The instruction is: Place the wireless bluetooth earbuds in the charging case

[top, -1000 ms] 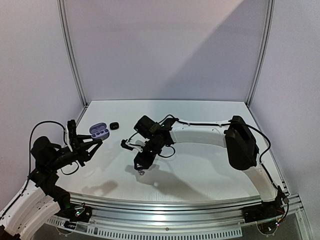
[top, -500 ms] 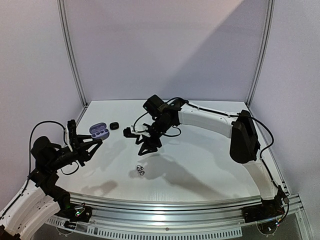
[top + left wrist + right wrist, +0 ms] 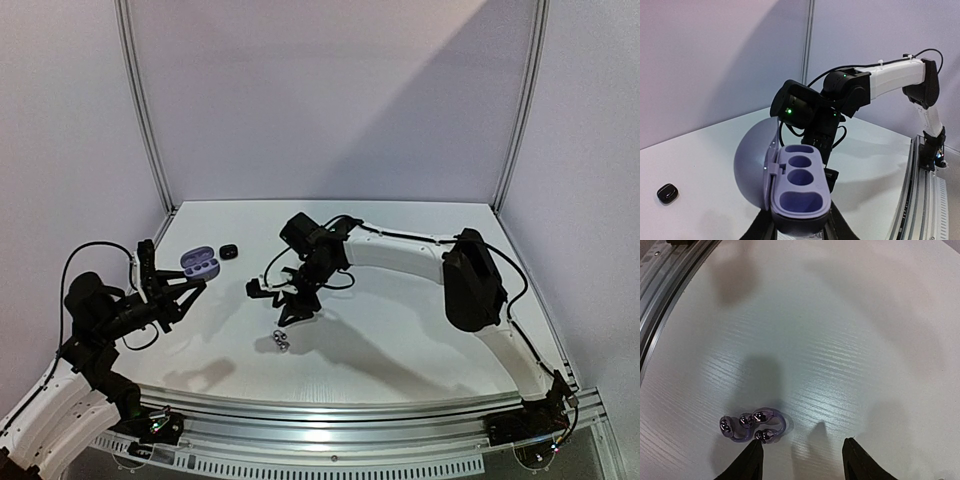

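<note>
Two shiny silvery-purple earbuds [image 3: 279, 341] with curved clips lie side by side on the white table. In the right wrist view the earbuds [image 3: 752, 426] sit just ahead of my left-hand fingertip, outside the gap. My right gripper [image 3: 291, 312] [image 3: 802, 460] hovers a little behind them, open, with only bare table between its fingers. My left gripper [image 3: 190, 284] [image 3: 800, 231] is shut on the lilac charging case [image 3: 198, 263] [image 3: 800, 180] and holds it off the table. The case's lid is swung open to the left and its several wells show empty.
A small black pebble-like item [image 3: 229, 251] [image 3: 667, 192] lies on the table behind the case. The right arm [image 3: 840, 95] reaches across the middle of the table. A metal rail [image 3: 665, 295] runs along the near edge.
My right gripper was low over the earbuds, lifted back towards the far side leaving them on the table, and has now come partway down again. The left gripper and case stayed still.
</note>
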You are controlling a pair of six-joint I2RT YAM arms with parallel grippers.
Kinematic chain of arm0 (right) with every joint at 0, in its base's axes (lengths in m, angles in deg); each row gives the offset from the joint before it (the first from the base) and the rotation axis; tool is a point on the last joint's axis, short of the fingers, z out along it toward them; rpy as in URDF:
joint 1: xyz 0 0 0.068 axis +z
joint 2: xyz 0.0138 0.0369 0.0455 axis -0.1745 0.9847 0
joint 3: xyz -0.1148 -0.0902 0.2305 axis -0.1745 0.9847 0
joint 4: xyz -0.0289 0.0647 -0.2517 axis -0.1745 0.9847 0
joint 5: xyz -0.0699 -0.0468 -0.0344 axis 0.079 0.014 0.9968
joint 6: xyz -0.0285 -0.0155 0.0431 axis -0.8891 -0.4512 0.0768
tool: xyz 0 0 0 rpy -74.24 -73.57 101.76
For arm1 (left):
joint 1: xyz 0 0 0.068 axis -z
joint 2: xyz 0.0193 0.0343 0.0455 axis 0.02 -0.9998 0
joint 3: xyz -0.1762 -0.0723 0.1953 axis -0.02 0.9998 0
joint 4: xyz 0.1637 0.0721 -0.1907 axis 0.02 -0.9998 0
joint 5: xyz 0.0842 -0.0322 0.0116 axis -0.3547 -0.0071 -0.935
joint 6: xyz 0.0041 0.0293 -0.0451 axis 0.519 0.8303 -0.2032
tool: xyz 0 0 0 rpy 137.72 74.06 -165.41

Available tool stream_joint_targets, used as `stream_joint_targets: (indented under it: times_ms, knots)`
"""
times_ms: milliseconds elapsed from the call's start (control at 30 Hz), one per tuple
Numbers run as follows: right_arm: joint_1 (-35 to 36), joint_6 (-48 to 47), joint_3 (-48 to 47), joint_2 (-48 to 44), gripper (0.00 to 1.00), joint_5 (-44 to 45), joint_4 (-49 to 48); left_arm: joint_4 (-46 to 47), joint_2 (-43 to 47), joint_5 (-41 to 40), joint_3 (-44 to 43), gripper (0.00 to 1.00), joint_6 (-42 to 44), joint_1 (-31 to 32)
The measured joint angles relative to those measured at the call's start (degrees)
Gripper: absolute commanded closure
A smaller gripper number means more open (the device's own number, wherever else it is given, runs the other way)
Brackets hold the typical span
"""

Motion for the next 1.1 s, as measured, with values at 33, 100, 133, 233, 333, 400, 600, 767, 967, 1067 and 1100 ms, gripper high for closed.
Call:
stream_joint_targets:
  times_ms: [33,100,133,233,333,400,600,767,967,1067,1100]
  knots:
    - [0.0,-0.1,0.0,0.2,0.45,-0.1,-0.1,0.0,0.0,-0.1,0.0,1.0,0.0,0.0]
    - [0.0,-0.3,0.0,0.7,0.44,-0.3,-0.4,0.0,0.0,-0.2,0.0,1.0,0.0,0.0]
    - [0.1,-0.5,0.0,1.0,0.44,-0.3,-0.4,0.0,0.0,-0.2,0.1,1.0,0.0,0.0]
    - [0.4,-1.2,0.0,1.9,0.44,0.0,-0.4,0.1,-0.2,-0.3,0.1,1.0,0.0,0.0]
    - [0.5,-1.8,0.0,2.5,0.45,0.7,-0.4,0.2,-0.6,-0.4,0.1,1.0,0.0,0.0]
    - [0.7,-2.0,0.0,2.6,0.45,1.3,-0.3,0.2,-0.8,-0.4,0.2,1.0,0.0,0.0]
    - [1.7,-3.2,0.0,2.6,0.46,3.2,-0.3,0.2,-1.7,-0.5,0.3,1.0,0.0,0.0]
    - [2.8,-4.3,0.0,3.3,0.46,4.8,-0.3,0.2,-1.9,-0.6,0.3,1.0,0.0,0.0]
    - [3.7,-5.2,-0.2,3.6,0.46,4.8,-0.3,0.2,-1.9,-0.6,0.4,1.0,0.0,0.0]
    - [4.1,-5.3,-0.3,3.6,0.46,5.3,-0.4,0.2,-1.9,-0.6,0.4,1.0,0.0,0.0]
    - [4.2,-5.4,-0.4,3.6,0.47,5.5,-0.4,0.2,-1.9,-0.6,0.4,1.0,0.0,0.0]
